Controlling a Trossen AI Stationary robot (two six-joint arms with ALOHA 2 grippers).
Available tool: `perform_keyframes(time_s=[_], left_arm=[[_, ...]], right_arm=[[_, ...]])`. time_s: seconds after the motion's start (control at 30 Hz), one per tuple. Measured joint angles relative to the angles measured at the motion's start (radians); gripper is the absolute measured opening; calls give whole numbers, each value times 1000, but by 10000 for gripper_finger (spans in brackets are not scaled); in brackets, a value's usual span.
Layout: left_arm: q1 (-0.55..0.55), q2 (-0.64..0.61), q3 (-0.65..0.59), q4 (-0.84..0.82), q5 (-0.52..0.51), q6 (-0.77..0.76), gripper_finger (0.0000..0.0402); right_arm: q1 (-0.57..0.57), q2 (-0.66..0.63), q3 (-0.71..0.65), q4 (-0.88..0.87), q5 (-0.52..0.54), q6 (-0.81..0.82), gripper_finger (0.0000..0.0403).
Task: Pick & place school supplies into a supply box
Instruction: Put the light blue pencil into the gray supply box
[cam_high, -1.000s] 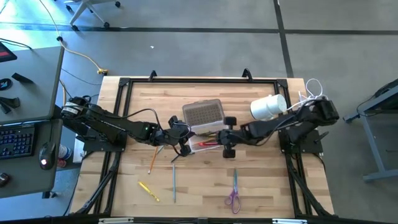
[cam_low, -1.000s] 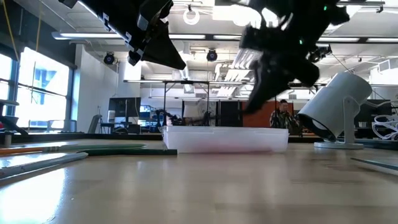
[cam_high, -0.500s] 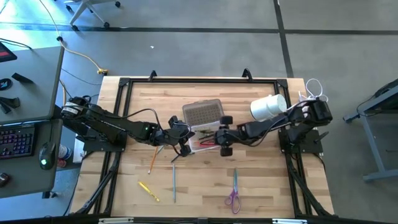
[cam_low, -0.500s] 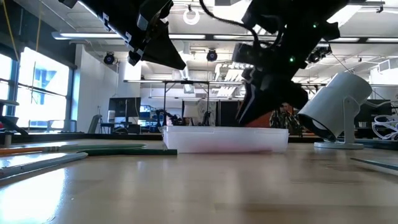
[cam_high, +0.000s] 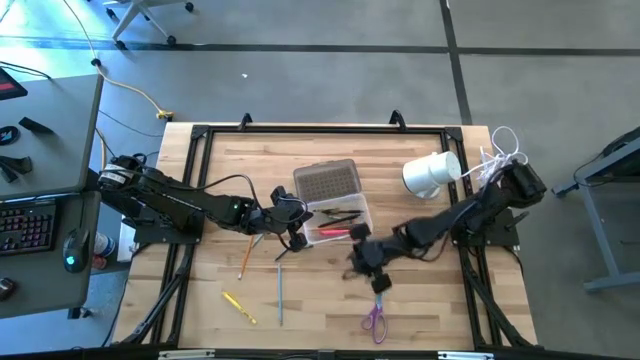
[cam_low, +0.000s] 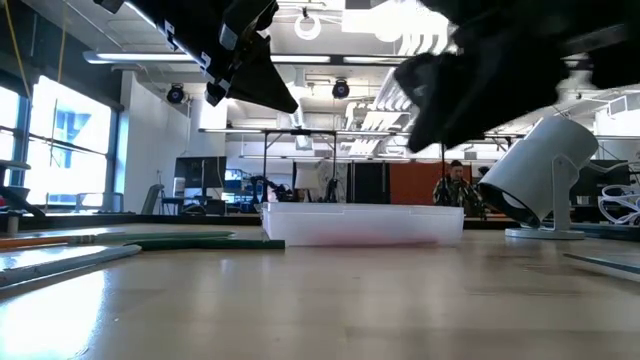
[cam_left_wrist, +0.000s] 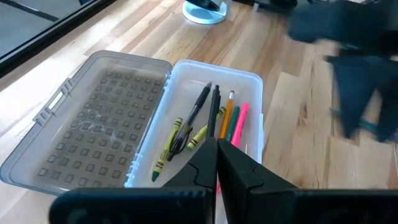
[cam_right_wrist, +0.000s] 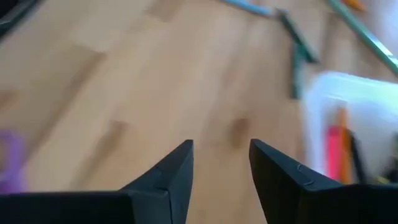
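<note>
The clear supply box (cam_high: 345, 222) stands mid-table with its grey lid (cam_high: 326, 181) folded back toward the far edge. Several pens and pencils (cam_left_wrist: 211, 124) lie inside it. My left gripper (cam_high: 297, 235) hovers shut at the box's left end, its fingertips (cam_left_wrist: 216, 149) together with nothing visible between them. My right gripper (cam_high: 362, 265) is open and empty (cam_right_wrist: 221, 149) over bare table, between the box and the purple-handled scissors (cam_high: 375, 311). An orange pencil (cam_high: 245, 258), a yellow one (cam_high: 238, 307) and a green one (cam_high: 280, 296) lie flat at the near left.
A white lamp stands on its base at the far right, and a white cable bundle (cam_high: 503, 143) sits by the right arm's base. A black frame (cam_high: 320, 128) runs around the tabletop. Bare wood shows between the box and the near edge.
My right gripper has swung from above the box's right end toward the table's near edge and the scissors, turning as it went. My left gripper and the box have kept still.
</note>
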Motion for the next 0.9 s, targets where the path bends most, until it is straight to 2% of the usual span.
perform_keyframes(time_s=[0.17, 0.3, 0.47, 0.6, 0.73, 0.8, 0.9], left_arm=[[0, 0, 0, 0, 0, 0, 46], [0, 0, 0, 6, 0, 0, 46], [0, 0, 0, 8, 0, -1, 46], [0, 0, 0, 8, -1, -1, 46], [0, 0, 0, -8, 3, 0, 46], [1, 0, 0, -52, 50, 12, 46], [2, 0, 0, -150, 134, 46, 46]], right_arm=[[136, 22, 0, -9, -24, 49, 145], [214, 23, 0, -3, 50, 209, 146], [284, 23, 0, -13, 74, 263, 141], [298, 23, 0, 4, 133, 258, 140], [276, 23, 0, 63, 298, 240, 140], [252, 23, 0, 84, 342, 243, 140], [218, 23, 0, 104, 335, 243, 140]])
